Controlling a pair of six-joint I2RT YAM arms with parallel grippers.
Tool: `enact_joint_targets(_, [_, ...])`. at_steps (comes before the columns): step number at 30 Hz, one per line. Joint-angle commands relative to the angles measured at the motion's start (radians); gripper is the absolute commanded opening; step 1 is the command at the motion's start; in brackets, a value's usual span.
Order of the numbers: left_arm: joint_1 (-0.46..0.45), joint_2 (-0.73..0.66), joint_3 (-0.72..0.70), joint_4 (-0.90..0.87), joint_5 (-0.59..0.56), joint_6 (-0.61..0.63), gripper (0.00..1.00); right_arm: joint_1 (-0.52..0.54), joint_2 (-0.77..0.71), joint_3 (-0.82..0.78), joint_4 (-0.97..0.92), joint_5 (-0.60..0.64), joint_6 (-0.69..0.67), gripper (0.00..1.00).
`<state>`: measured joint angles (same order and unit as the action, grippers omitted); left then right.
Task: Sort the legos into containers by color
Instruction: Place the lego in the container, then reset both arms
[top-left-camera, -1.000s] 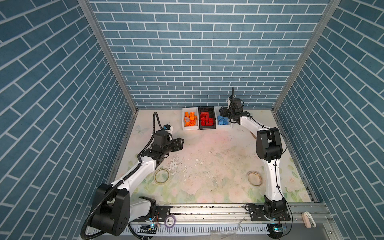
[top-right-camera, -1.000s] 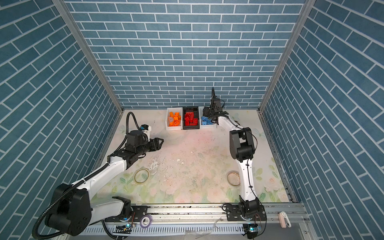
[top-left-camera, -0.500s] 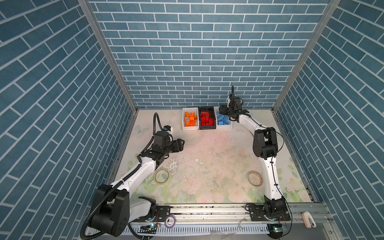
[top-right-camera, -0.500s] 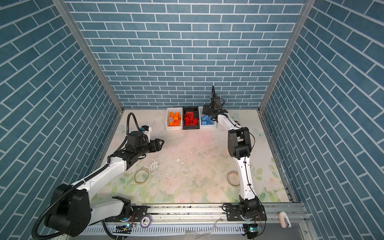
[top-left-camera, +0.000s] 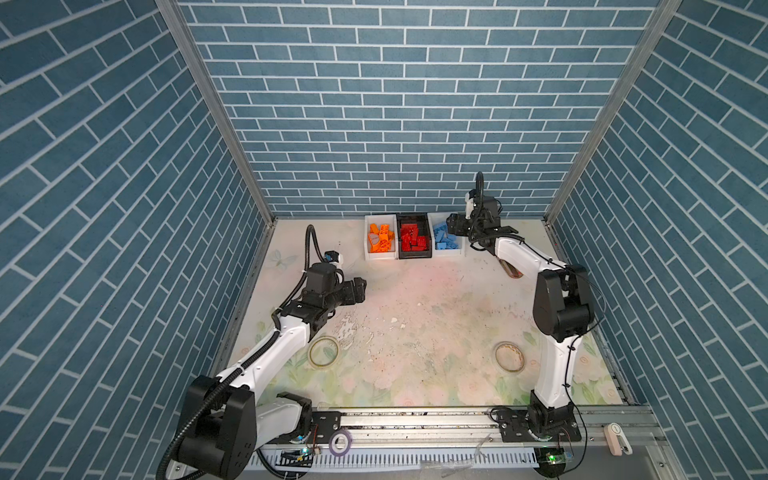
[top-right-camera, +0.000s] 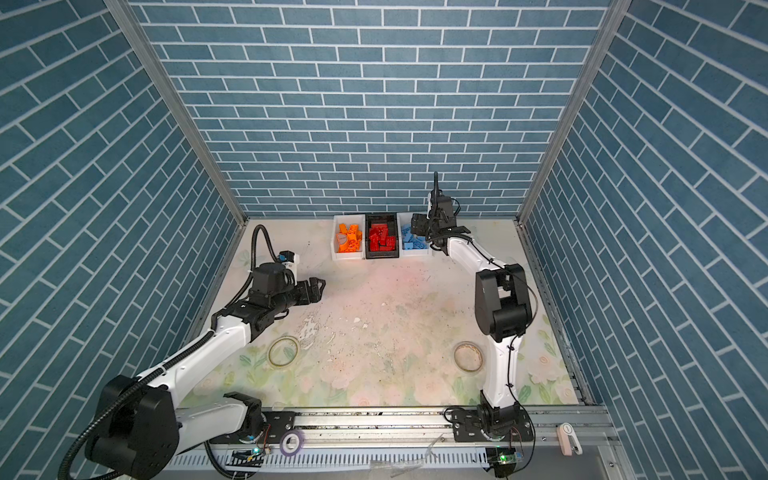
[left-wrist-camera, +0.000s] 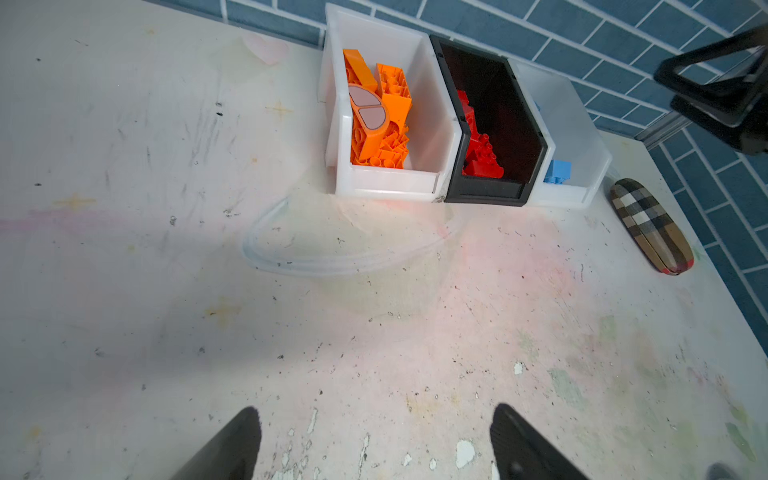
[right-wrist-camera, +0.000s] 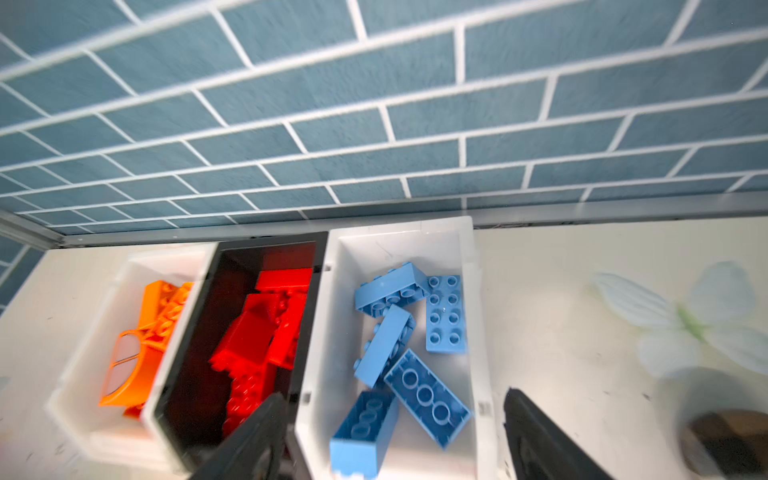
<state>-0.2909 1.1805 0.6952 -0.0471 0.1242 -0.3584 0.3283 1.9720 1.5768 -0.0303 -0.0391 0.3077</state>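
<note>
Floral tabletop, blue legos beneath spread right fingers

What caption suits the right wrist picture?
Open right gripper over white bin of blue legos; red legos, orange legos binned alongside.

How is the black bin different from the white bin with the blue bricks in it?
The black bin is dark; the white bin is pale. The black bin holds red bricks, the white bin light blue bricks. The black bin sits mid-row, the white bin at an end. Both are open-topped.
</note>
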Motion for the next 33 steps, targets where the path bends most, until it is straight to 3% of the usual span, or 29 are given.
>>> enact_joint_targets(1, [-0.004, -0.031, -0.008, 0.028, -0.089, 0.026, 0.89, 0.000, -0.109, -0.109, 0.059, 0.050, -0.049, 0.82])
enact_joint_targets(8, [-0.018, -0.092, -0.104, 0.168, -0.250, 0.056, 0.88, -0.002, -0.317, -0.396, 0.182, 0.118, -0.101, 0.83])
enact_joint_targets(14, [-0.021, -0.111, -0.175, 0.311, -0.409, 0.191, 0.89, -0.006, -0.502, -0.655, 0.330, 0.187, -0.151, 0.85])
enact_joint_targets(20, [-0.015, -0.079, -0.306, 0.556, -0.594, 0.357, 0.89, -0.067, -0.685, -0.941, 0.528, 0.207, -0.098, 0.89])
enact_joint_targets(27, [0.030, 0.024, -0.455, 0.935, -0.571, 0.402, 0.89, -0.087, -0.804, -1.140, 0.647, 0.361, -0.172, 0.90])
enact_joint_targets(33, [0.050, 0.124, -0.520, 1.172, -0.555, 0.494, 0.89, -0.114, -0.826, -1.325, 0.906, 0.448, -0.273, 0.96])
